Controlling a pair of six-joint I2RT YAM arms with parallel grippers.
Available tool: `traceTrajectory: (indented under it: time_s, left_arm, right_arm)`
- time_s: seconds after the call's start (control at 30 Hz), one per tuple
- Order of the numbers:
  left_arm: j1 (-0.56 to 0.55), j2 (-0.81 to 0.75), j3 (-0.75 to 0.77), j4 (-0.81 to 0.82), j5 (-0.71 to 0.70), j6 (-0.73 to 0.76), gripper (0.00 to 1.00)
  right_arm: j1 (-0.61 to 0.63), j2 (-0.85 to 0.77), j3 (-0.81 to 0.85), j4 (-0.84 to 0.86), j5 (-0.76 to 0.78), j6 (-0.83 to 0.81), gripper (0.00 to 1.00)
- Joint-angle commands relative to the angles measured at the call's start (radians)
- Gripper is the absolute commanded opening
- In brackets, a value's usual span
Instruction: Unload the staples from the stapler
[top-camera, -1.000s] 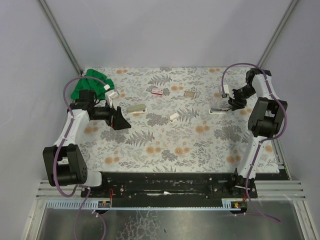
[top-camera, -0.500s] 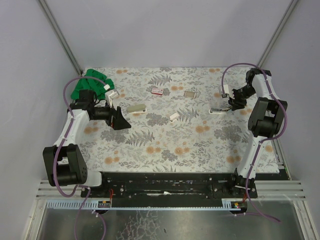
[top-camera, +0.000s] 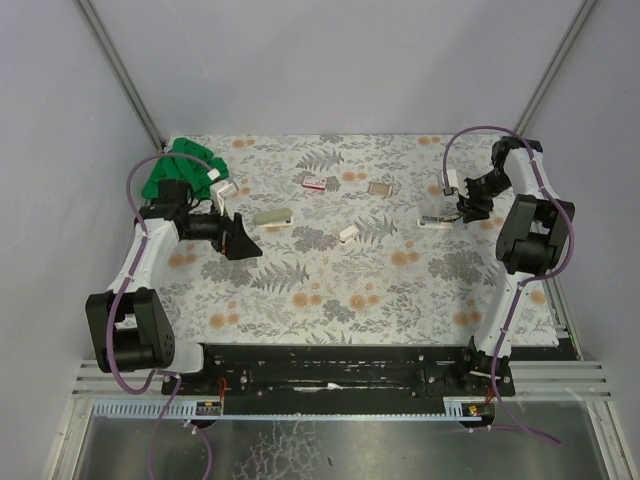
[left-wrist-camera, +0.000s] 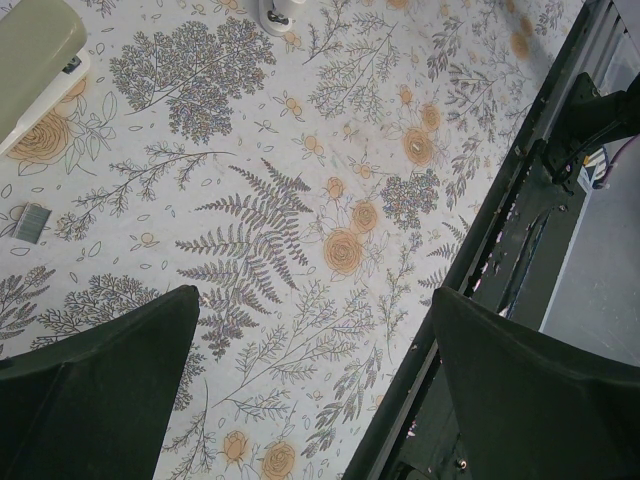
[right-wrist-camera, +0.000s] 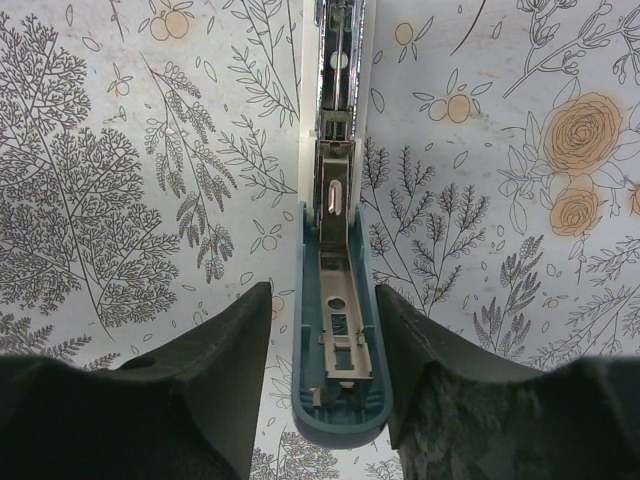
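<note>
The opened stapler (right-wrist-camera: 340, 340) lies flat, its teal lid folded back toward me and its metal channel (right-wrist-camera: 336, 60) stretching away on the white base. My right gripper (right-wrist-camera: 322, 300) straddles the teal lid, open; the left finger stands clearly off it and the right finger is close beside it. From above, the same stapler (top-camera: 435, 220) lies at the table's right, the right gripper (top-camera: 463, 209) at its end. A tiny grey strip of staples (left-wrist-camera: 32, 222) lies on the cloth in the left wrist view. My left gripper (left-wrist-camera: 315, 310) hovers wide open over bare cloth, empty.
A second, grey-green stapler (top-camera: 271, 216) lies right of the left gripper (top-camera: 243, 243). A red-and-white box (top-camera: 315, 181), a small grey piece (top-camera: 379, 187) and a small white piece (top-camera: 349, 232) lie mid-table. Green objects (top-camera: 185, 168) sit back left. The black table rail (left-wrist-camera: 520, 230) borders the cloth.
The right gripper's fingers have spread slightly around the stapler's lid. The stapler and the left arm have not moved.
</note>
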Motion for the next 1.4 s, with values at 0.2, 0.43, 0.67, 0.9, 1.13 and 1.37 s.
traceTrajectory:
  time_s: [0.2, 0.43, 0.67, 0.9, 1.13, 1.37]
  left_arm:
    - [0.01, 0.003, 0.005, -0.006, 0.023, 0.019, 1.0]
    - [0.009, 0.006, 0.004, -0.006, 0.023, 0.022, 1.0]
    - [0.01, 0.005, 0.004, -0.007, 0.024, 0.024, 1.0]
    - [0.011, -0.002, 0.002, -0.007, 0.026, 0.027, 1.0]
    - [0.011, -0.01, 0.001, -0.006, 0.029, 0.03, 1.0]
    - [0.012, -0.015, 0.007, -0.008, 0.017, 0.025, 1.0]
  right_arm:
    - [0.006, -0.007, 0.026, -0.043, -0.002, -0.013, 0.62]
    - [0.006, -0.012, 0.03, -0.033, -0.011, -0.001, 0.73]
    - [0.006, -0.028, 0.026, -0.006, -0.03, 0.025, 0.88]
    - [0.01, -0.093, -0.042, 0.083, -0.052, 0.061, 0.99]
    - [0.015, -0.129, -0.044, 0.09, -0.063, 0.084, 0.99]
    - [0.015, -0.183, -0.012, 0.05, -0.1, 0.129, 0.99]
